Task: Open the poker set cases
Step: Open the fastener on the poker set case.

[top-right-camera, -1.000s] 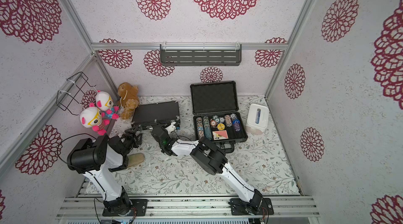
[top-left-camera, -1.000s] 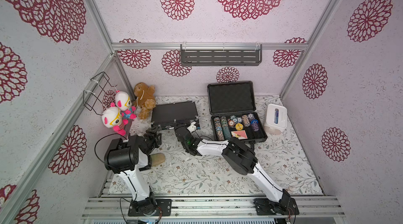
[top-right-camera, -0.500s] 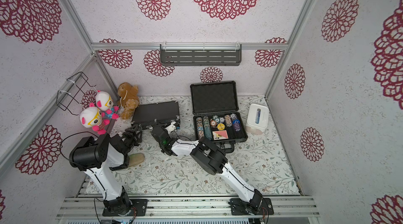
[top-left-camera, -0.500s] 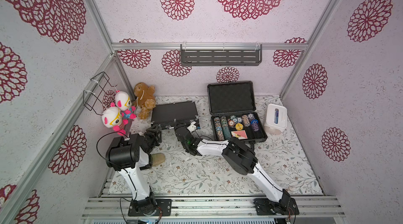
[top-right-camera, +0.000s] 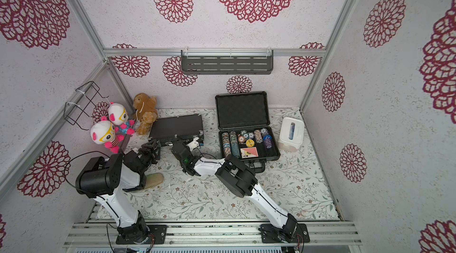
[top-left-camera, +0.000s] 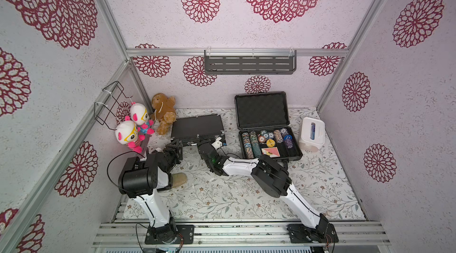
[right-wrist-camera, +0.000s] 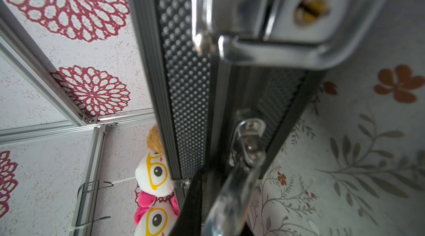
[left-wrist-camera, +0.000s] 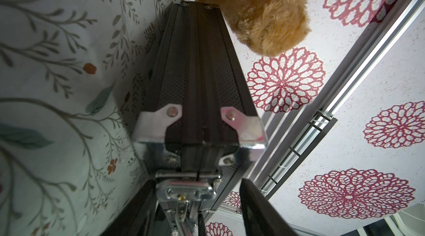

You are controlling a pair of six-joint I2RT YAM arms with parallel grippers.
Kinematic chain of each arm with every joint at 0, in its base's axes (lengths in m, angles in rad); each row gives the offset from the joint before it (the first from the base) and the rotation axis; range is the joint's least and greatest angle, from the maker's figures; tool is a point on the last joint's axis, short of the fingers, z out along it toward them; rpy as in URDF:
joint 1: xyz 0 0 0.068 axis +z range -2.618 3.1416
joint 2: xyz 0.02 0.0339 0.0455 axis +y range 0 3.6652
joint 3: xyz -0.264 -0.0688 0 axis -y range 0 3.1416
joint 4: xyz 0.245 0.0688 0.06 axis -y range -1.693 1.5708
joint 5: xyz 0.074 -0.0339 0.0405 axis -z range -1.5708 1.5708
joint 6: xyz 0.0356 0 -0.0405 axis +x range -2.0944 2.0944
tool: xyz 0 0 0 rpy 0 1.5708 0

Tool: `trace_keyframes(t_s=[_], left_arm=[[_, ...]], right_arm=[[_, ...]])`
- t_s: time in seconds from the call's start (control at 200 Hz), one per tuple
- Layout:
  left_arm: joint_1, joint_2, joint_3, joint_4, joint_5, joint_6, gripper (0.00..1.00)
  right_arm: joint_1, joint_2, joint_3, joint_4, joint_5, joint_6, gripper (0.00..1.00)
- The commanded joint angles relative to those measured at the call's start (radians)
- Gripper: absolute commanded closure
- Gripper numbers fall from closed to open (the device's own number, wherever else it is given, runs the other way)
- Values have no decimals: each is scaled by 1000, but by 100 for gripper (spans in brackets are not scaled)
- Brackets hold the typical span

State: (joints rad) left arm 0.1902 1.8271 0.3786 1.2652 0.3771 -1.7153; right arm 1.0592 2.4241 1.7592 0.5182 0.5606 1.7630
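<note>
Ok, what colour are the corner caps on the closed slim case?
Shiny silver corner caps on the black, dimpled slim case; the left wrist view shows them best.

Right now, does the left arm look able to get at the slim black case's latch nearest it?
Probably yes: the left fingers stand open either side of the silver latch on the slim black case, with nothing between.

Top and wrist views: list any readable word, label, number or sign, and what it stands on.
No text can be read in any view.
poker chips: face markings too small to read.
card deck: red patterned back, nothing legible.
tissue box: no lettering visible.
slim black case: no lettering visible, even close up.
</note>
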Motion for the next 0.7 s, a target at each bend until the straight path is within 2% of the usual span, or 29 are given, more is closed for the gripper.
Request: trace_keyframes(t_s=[0.0, 0.105, 0.255, 0.415, 0.696], left_arm=[[-6, -63, 3, -50, -22, 32, 38], [-6, -82, 17, -101, -22, 48, 39], [-6, -81, 23, -98, -25, 45, 45], [-6, -86, 22, -102, -29, 43, 57], [-9, -133, 34, -173, -18, 58, 65]], right_arm=[[24, -161, 54, 196, -58, -126, 100], [24, -161, 55, 198, -60, -125, 100], [24, -166, 50, 198, -64, -126, 100], [24, -166, 45, 203, -65, -122, 100], [24, -171, 32, 206, -65, -123, 100]])
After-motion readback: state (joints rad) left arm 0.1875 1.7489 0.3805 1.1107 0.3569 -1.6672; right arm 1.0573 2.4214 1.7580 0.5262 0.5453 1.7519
